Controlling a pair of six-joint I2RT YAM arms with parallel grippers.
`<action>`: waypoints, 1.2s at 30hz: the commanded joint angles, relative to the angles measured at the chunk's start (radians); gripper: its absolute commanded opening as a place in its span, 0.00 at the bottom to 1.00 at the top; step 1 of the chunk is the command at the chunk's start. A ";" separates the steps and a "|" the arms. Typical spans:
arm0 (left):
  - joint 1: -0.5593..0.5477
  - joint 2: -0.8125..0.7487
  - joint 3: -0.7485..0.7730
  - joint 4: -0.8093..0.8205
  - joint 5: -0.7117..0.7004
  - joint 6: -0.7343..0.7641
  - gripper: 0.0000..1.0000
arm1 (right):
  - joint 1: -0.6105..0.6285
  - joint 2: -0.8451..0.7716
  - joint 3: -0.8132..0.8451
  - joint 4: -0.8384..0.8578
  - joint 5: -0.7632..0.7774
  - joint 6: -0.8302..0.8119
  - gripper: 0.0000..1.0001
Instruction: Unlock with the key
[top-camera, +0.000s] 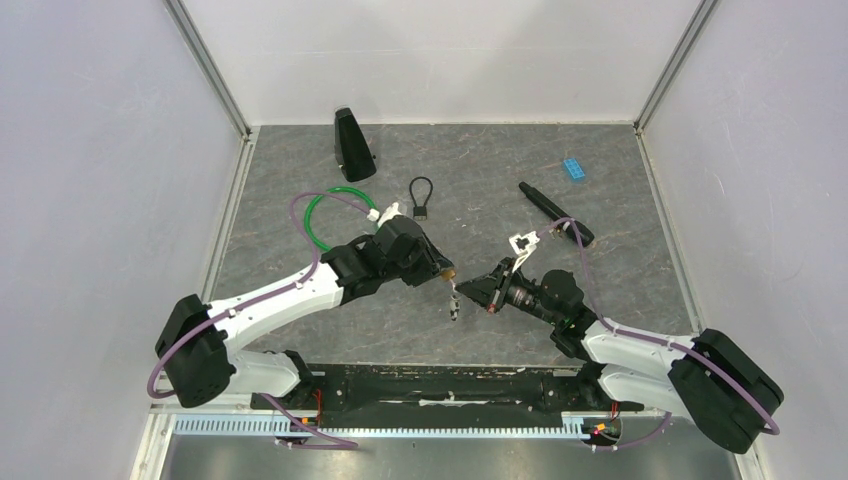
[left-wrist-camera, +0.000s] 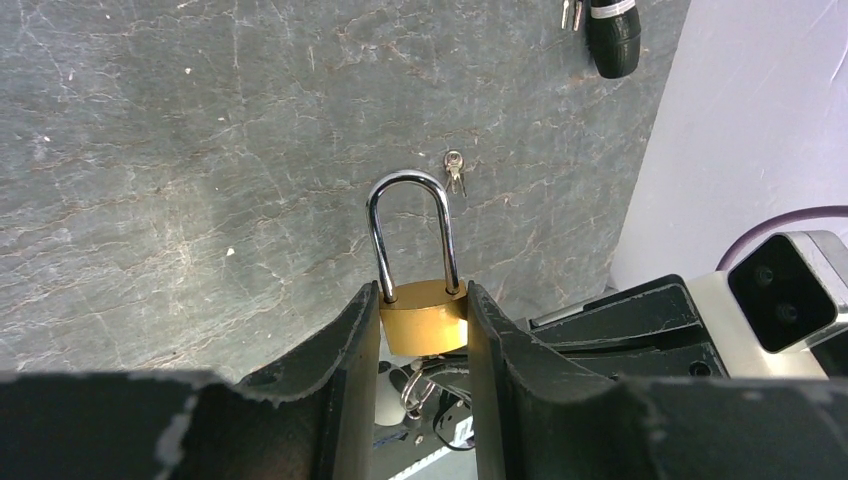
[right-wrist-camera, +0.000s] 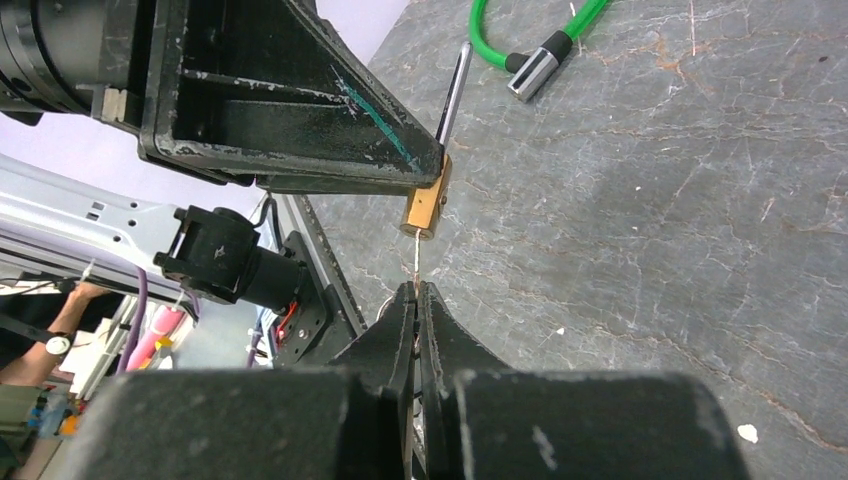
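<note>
Left gripper (left-wrist-camera: 421, 292) hangs over the middle of the grey table (top-camera: 300, 170), its jaws partly spread and clamped on the flat sides of the brass padlock (left-wrist-camera: 424, 318). The left fingers (left-wrist-camera: 345, 345) press the lock body on both sides. The shackle (left-wrist-camera: 411, 228) is steel. It points away from the wrist, and both legs are seated in the body. Right gripper (right-wrist-camera: 418, 292) comes in from the opposite side, tips just under the lock. Its jaws are pressed together, pinching the key (right-wrist-camera: 417, 262). The thin silver blade runs straight from the fingertips to the underside of the padlock. How deep it sits in the keyway cannot be told. In the top view the two grippers meet nearly tip to tip, with the lock held above the table surface. A small pair of spare keys (left-wrist-camera: 455, 171) lies flat on the table beyond the shackle. Elsewhere on the table: green cable loop (top-camera: 330, 218) behind the left arm, small black loop lock (top-camera: 421, 194), black wedge (top-camera: 352, 146) near the back wall, black tool (top-camera: 552, 213), blue block (top-camera: 574, 169) far right.
</note>
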 joint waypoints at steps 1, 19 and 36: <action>-0.024 -0.035 0.008 0.032 -0.042 0.048 0.02 | -0.009 -0.016 -0.011 0.043 0.028 0.035 0.00; -0.107 -0.007 -0.019 0.096 -0.066 -0.062 0.02 | -0.011 0.037 -0.090 0.221 0.075 0.080 0.00; -0.166 0.011 -0.024 0.106 -0.074 -0.098 0.02 | -0.012 0.070 -0.100 0.373 0.110 0.060 0.00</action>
